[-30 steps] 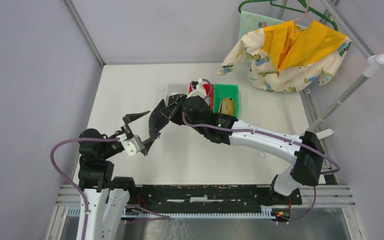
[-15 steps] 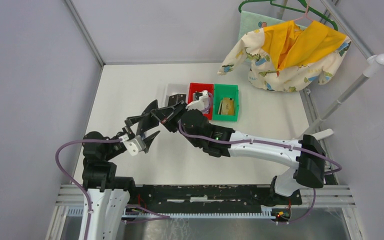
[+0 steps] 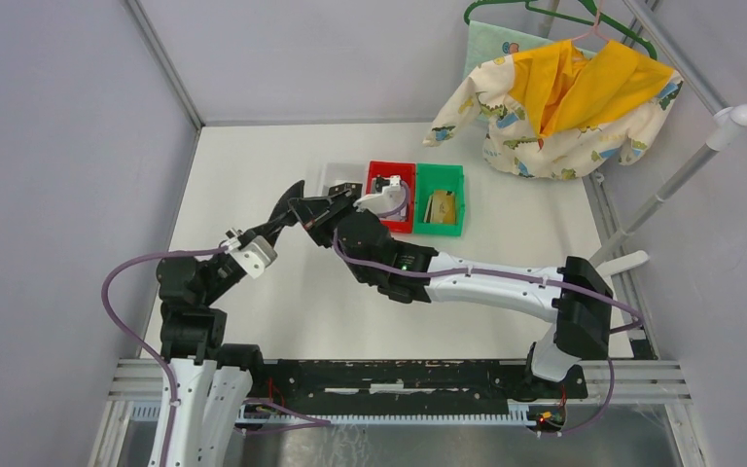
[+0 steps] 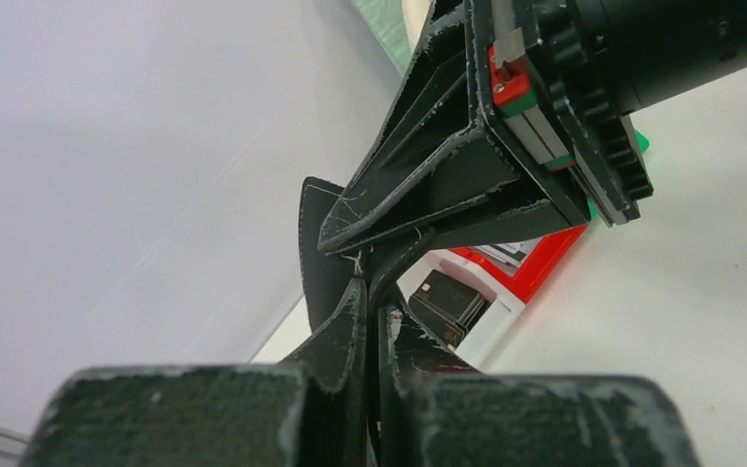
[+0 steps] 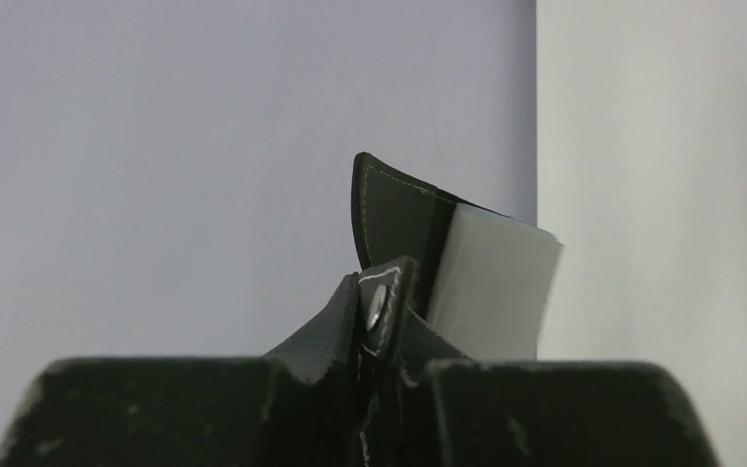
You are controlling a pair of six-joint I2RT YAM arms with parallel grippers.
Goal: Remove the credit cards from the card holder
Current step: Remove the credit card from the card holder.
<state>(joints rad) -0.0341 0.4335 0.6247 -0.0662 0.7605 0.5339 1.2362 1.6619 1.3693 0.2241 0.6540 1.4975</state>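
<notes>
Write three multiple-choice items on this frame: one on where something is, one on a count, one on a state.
1. Where does the tan card lie?
A) in a blue bowl
B) in a yellow box
C) in the green bin

2. How many bins stand in the row?
A) two
B) three
C) five

3. How are the right arm's fingers?
A) shut on the card holder
B) spread wide, empty
C) shut on a spoon

Answers:
1. C, the card shows inside the green walls.
2. B, there is a white bin, a red bin and the green bin.
3. A, the wrist view shows them pinching the holder's snap tab.
</notes>
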